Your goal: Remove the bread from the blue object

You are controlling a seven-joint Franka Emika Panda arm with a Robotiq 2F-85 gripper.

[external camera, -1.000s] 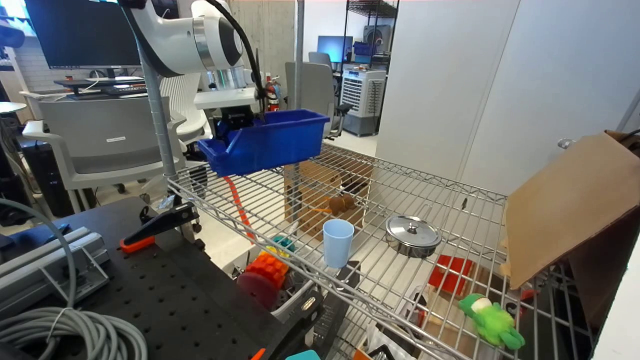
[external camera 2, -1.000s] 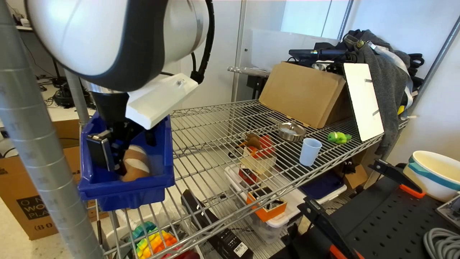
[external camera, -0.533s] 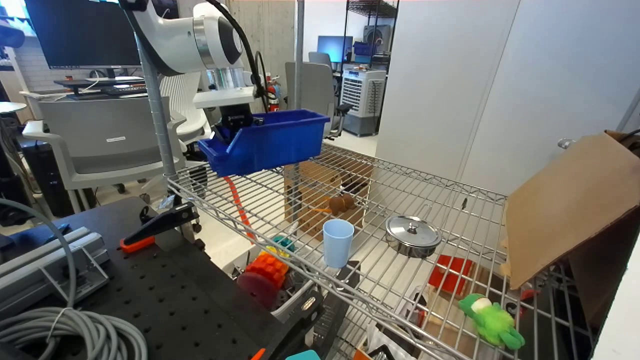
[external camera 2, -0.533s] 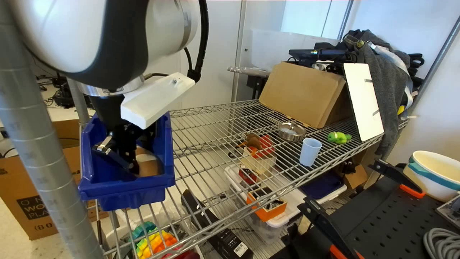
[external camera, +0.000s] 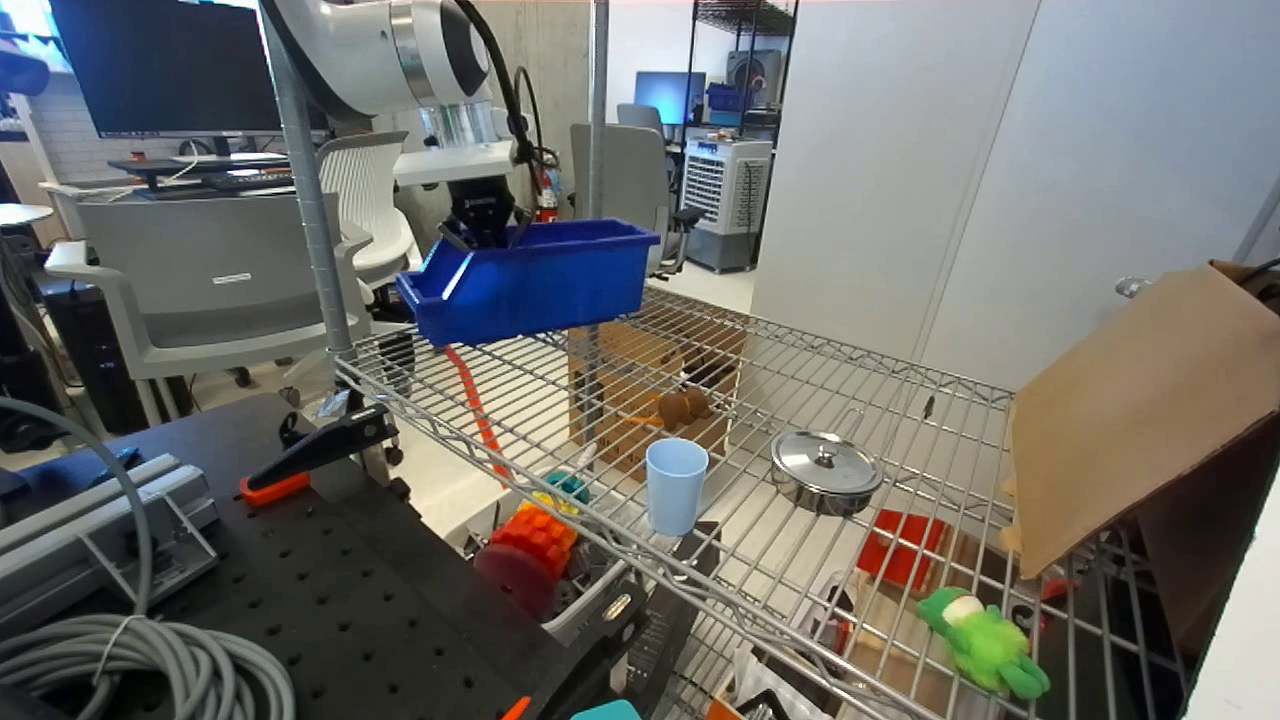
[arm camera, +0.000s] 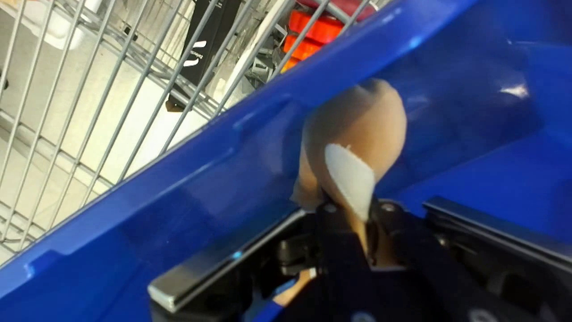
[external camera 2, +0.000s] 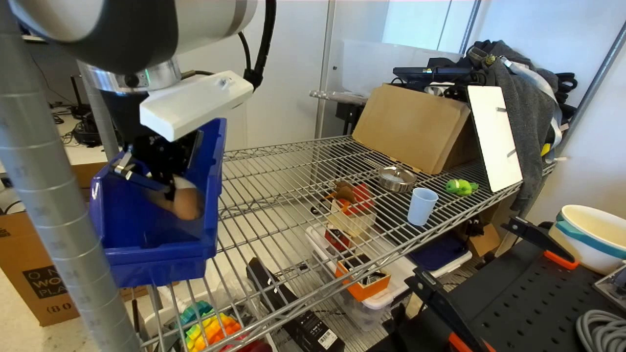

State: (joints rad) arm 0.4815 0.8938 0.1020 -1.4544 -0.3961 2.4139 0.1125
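In an exterior view the bread (external camera 2: 188,203), a tan lump with a pale band, is inside the blue object (external camera 2: 151,266), a tall-walled bin. My gripper (external camera 2: 166,188) reaches down into the bin and has its jaws shut on the bread. Seen from the wrist, the bread (arm camera: 357,120) is pinched narrow between the fingertips and bulges out beyond them, close to the bin's side wall (arm camera: 214,156). In an exterior view the bin (external camera: 560,285) hides the bread and the fingertips, while the upper gripper shows above the rim.
On the wire shelf (external camera: 880,361) stand a pale-blue cup (external camera: 676,485), a lidded steel pot (external camera: 826,470) and a green plush toy (external camera: 985,640). A cardboard box (external camera: 1140,400) leans at the far end. A metal post (external camera 2: 44,161) rises close to the bin and arm.
The jaws have gone from open to shut around the bread. Gripper and bread have risen, and the bread has turned. The blue bin has shifted and tilted slightly.
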